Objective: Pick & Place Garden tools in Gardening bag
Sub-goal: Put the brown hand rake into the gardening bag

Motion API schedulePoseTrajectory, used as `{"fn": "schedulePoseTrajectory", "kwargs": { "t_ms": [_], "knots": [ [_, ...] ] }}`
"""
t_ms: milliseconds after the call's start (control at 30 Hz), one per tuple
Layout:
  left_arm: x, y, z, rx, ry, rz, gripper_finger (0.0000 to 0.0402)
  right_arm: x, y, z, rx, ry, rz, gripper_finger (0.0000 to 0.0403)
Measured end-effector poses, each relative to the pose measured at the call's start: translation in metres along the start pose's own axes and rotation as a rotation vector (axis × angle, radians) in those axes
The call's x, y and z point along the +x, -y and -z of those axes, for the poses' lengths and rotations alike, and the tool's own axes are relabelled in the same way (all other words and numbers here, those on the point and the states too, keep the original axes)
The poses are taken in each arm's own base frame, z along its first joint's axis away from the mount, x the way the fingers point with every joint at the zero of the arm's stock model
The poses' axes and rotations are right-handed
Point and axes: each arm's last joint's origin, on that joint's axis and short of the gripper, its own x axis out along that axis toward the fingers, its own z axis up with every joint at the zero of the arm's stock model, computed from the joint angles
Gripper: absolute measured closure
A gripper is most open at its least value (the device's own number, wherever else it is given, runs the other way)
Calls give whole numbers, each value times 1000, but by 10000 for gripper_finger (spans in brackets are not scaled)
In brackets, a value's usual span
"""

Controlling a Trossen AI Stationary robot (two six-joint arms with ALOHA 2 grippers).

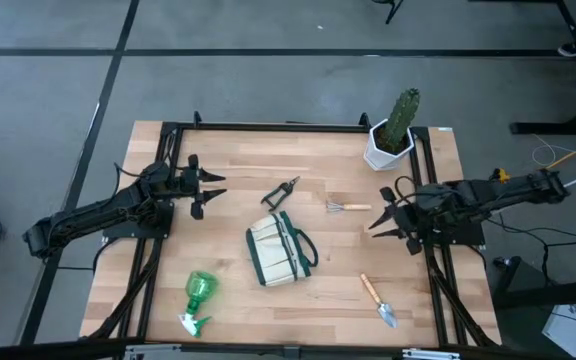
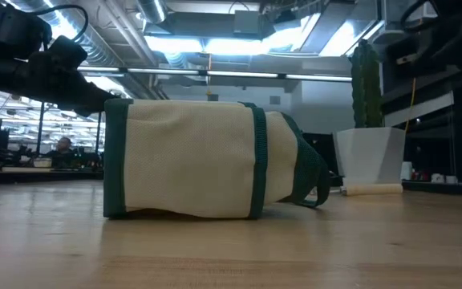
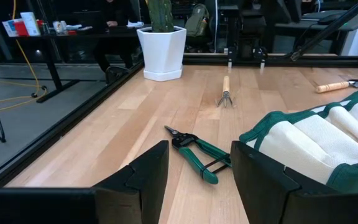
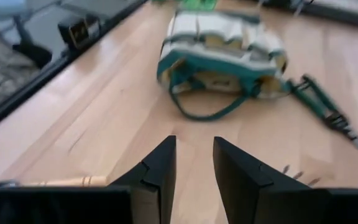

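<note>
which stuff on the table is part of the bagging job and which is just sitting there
Part of the job:
- gardening bag, lying on its side mid-table
- pruning shears
- rake
- trowel
- spray bottle

Just lying about:
- cactus in its white pot, at the table's far right corner

Neither the left gripper nor the right gripper holds anything; both are open.

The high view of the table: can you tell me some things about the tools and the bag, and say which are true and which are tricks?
1. The cream fabric bag with green trim lies on its side. True.
2. The dark pruning shears are inside the bag. False: they lie on the table beside it.
3. The translucent green spray bottle lies on the table. True.
4. The right end effector holds the wooden-handled metal trowel. False: it is open and empty.
</note>
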Motion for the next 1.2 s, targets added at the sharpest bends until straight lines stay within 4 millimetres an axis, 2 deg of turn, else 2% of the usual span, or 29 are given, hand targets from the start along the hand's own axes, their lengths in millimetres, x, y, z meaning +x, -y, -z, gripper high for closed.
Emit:
{"fn": "schedulePoseTrajectory", "kwargs": {
  "t_ms": [200, 433, 633, 767, 900, 1067, 1200],
  "knots": [
    [0, 0, 0, 0, 0, -1, 233, 26, 6, -16, 22, -170, -27, 295],
    [0, 0, 0, 0, 0, -1, 233, 54, 14, -44, 33, -252, -40, 295],
    [0, 0, 0, 0, 0, 0, 233, 70, 12, -48, 26, -304, -66, 295],
    [0, 0, 0, 0, 0, 0, 233, 74, 9, -44, 44, -332, -77, 295],
    [0, 0, 0, 0, 0, -1, 233, 73, 10, -40, 210, -375, -55, 295],
    [0, 0, 0, 0, 0, 0, 233, 68, 25, -32, 399, -436, -55, 295],
    [0, 0, 0, 0, 1, 0, 233, 59, 39, -29, 479, -490, -38, 295]
  ]
}}
